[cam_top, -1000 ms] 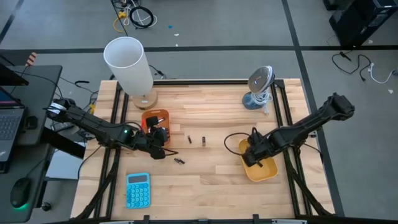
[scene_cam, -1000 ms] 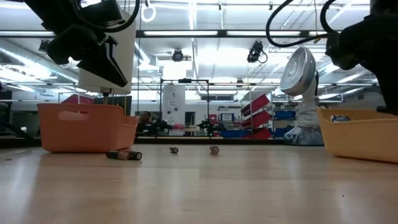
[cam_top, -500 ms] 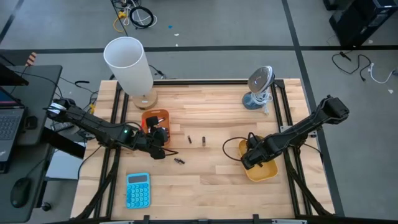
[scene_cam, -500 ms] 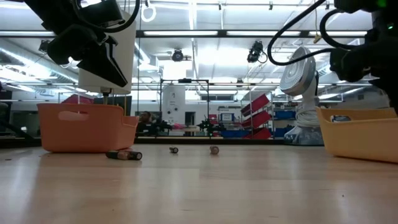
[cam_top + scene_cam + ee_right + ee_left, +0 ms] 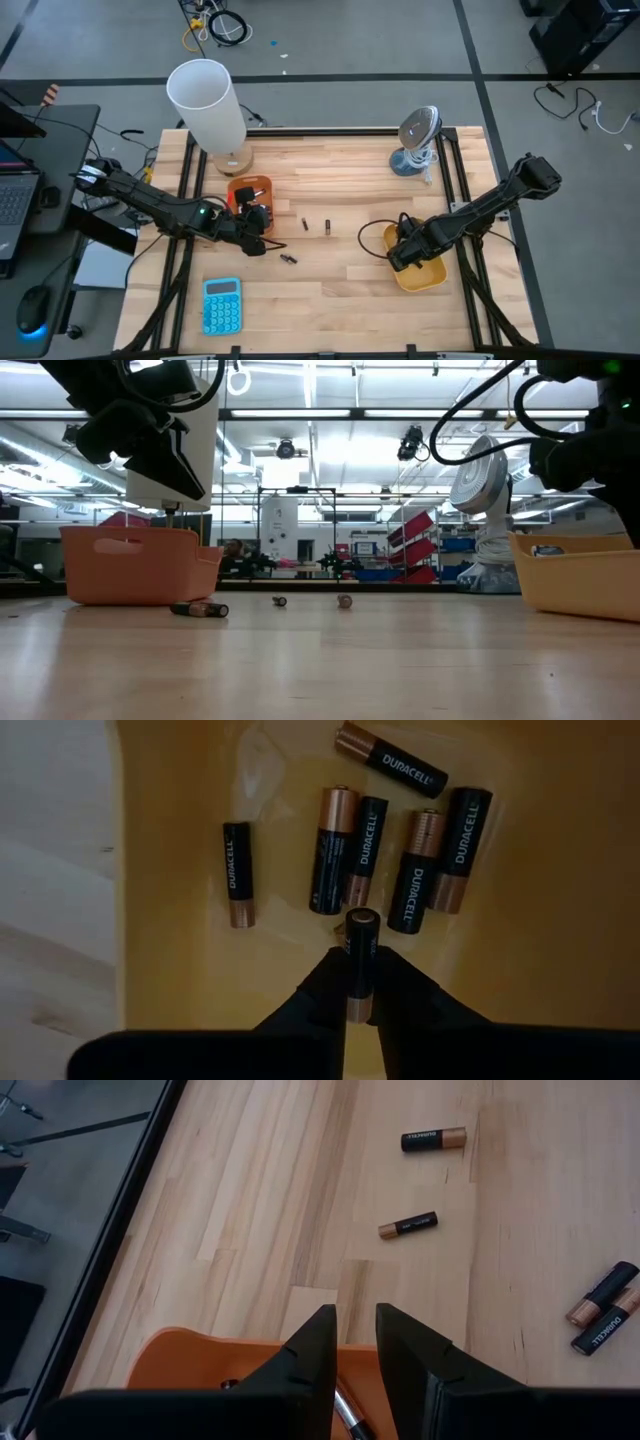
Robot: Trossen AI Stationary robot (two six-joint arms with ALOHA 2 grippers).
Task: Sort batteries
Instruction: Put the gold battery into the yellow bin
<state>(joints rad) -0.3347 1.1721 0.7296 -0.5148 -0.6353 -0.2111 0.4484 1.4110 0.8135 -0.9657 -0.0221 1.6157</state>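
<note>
- The wooden table (image 5: 330, 180) carries a yellow tray (image 5: 428, 277) on the robot's right side and an orange tray (image 5: 250, 187) on its left, with a white cylinder (image 5: 207, 102), a small fan (image 5: 417, 135) and a blue calculator (image 5: 221, 304) round about.
- The right gripper (image 5: 359, 982) hangs over the yellow tray (image 5: 520, 920), its fingers clamped on a black-and-copper battery (image 5: 360, 960) held endwise above six like cells (image 5: 333, 863) lying on the tray floor.
- To do this step well, I judge, the fingers should part only while the cell is low and clear of the pile, so that it drops flat and does not bounce out (the tray wall is low).
- The left gripper (image 5: 356, 1342) waits over the orange tray (image 5: 180, 1360), fingers a little apart and empty; loose batteries (image 5: 407, 1226) lie on the table beyond it.
- What lies in the orange tray is mostly hidden by the left fingers; one silvery cell (image 5: 345, 1410) peeps out between them.
</note>
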